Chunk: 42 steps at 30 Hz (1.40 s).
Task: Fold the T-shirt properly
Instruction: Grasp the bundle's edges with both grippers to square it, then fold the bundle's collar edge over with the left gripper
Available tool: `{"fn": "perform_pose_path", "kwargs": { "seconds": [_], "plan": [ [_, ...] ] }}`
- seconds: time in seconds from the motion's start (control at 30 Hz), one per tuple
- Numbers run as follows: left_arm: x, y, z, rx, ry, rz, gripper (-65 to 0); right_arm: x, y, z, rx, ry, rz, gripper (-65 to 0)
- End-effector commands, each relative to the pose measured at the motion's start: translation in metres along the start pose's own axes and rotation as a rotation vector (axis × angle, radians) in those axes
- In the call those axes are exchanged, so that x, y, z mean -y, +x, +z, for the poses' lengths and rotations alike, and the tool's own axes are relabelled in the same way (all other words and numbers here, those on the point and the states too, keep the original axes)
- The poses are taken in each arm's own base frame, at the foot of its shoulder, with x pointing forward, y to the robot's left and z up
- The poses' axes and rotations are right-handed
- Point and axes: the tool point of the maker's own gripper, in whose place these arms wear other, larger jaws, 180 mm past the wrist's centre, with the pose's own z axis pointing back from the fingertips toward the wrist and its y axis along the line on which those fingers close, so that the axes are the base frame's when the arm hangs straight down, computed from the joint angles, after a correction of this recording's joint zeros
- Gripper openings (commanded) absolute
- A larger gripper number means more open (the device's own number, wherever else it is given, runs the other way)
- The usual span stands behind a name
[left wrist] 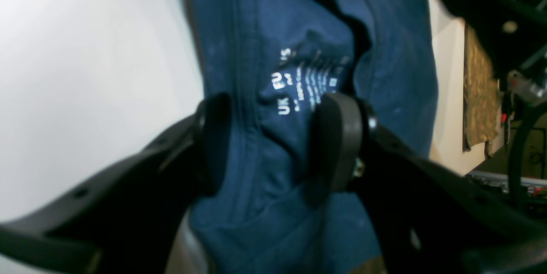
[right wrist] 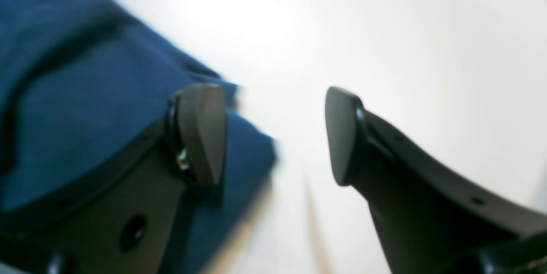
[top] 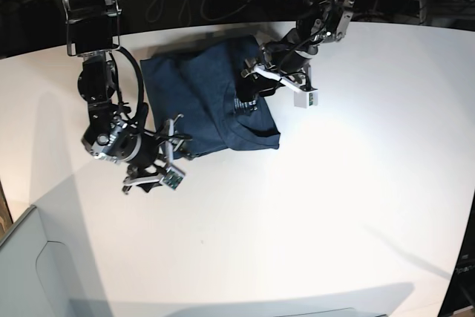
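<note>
T-shirt [top: 197, 90] fabric is lying partly folded on the white bench [top: 245, 257], beneath and between my two arms, with one side turned inward and a sleeve flap [top: 249, 137] slanting out at its near corner. My left end effector [left wrist: 277, 141] is hovering over the neck print [left wrist: 292, 81], its fingers standing apart on either side of it; whether they are touching the cloth, I can't tell. My right end effector [right wrist: 275, 135] is also standing open, one finger over a corner of the shirt and the other over bare bench, pinching nothing that I can see.

I judge that I'm squaring up this folded side. To do it well, I should be pinching only the top layer near the neck edge, laying it down flat, then smoothing outward with light pressure. Pressing too hard could be dragging the lower layers and skewing the fold.
</note>
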Motion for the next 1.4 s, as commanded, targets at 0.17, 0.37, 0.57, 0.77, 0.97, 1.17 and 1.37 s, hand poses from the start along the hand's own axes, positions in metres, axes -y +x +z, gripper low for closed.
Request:
{"fn": "perform_pose_path", "kwargs": {
  "seconds": [0.17, 0.37, 0.57, 0.77, 0.97, 1.17, 1.37],
  "plan": [
    [0.001, 0.001, -0.001, 0.005, -0.01, 0.006, -33.2, -0.001, 0.018, 0.001, 0.043, 0.009, 0.036, -29.7],
    [0.0, 0.001, -0.001, 0.007, -0.008, 0.007, -33.2, -0.001, 0.008, -0.003, 0.021, 0.019, 0.022, -30.4],
    [0.0, 0.001, -0.001, 0.007, -0.008, 0.007, -33.2, 0.001, -0.017, -0.012, -0.041, 0.046, -0.019, -31.0],
    [-0.003, 0.001, -0.001, 0.008, 0.011, -0.035, -33.2, 0.003, -0.017, -0.011, -0.039, 0.042, -0.02, -56.1],
    [0.001, -0.003, -0.003, 0.008, 0.011, -0.036, -33.2, 0.007, -0.01, -0.007, -0.022, 0.025, -0.006, -64.7],
    [-0.005, -0.006, -0.004, -0.004, 0.024, -0.031, -33.2, 0.021, 0.005, 0.007, 0.023, -0.03, 0.011, -64.8],
    [-0.005, -0.006, -0.004, -0.003, 0.023, -0.032, -33.1, 0.03, 0.0, 0.011, 0.023, -0.056, -0.017, -64.8]
  ]
}}
